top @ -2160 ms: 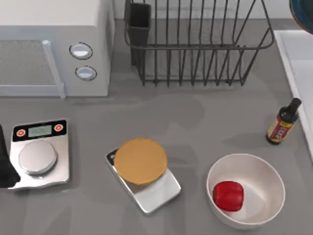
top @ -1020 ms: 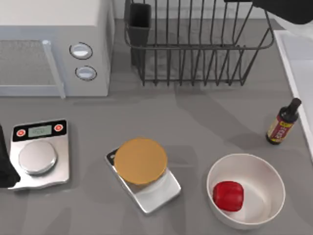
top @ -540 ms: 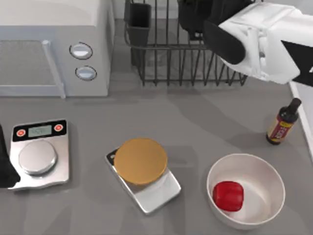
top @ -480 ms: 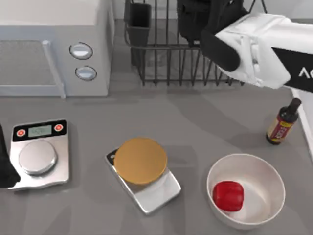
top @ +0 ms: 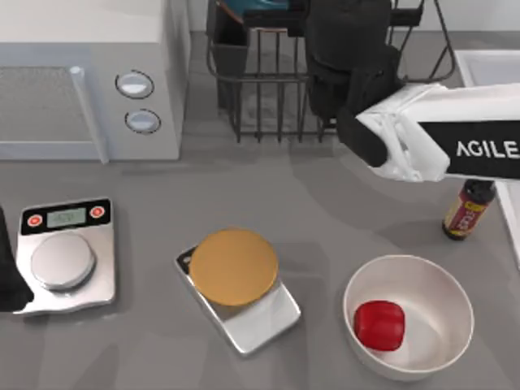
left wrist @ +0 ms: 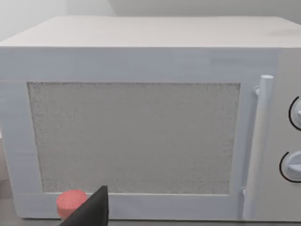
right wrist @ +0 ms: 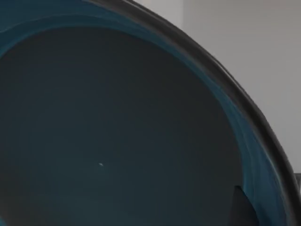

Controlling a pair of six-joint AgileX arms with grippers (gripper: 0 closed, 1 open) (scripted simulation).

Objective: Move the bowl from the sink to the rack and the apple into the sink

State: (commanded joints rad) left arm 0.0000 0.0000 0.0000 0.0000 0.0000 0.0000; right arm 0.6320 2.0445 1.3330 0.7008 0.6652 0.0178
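Right hand point(top: 313, 12): reaches over the black wire rack point(top: 268, 101) at the far side of the bench point(top: 325, 211); it grips the teal-blue bowl.
Bowl point(top: 264, 6): teal-blue, at the top edge of the top view, above the rack, just beside the dark cutlery cup point(top: 230, 41); its inside spreads across the right wrist view point(right wrist: 117, 132).
Apple point(top: 379, 325): red, lying in the white bowl point(top: 443, 296) at the near right.
Sink point(top: 487, 69): white rim at the far right edge.
Left hand point(top: 8, 272): parked at the left edge, by the silver scale point(top: 65, 256); fingers' state cannot be told.
Microwave point(left wrist: 141, 122): faces the left wrist camera.
Sauce bottle point(top: 465, 213): upright, near the sink.
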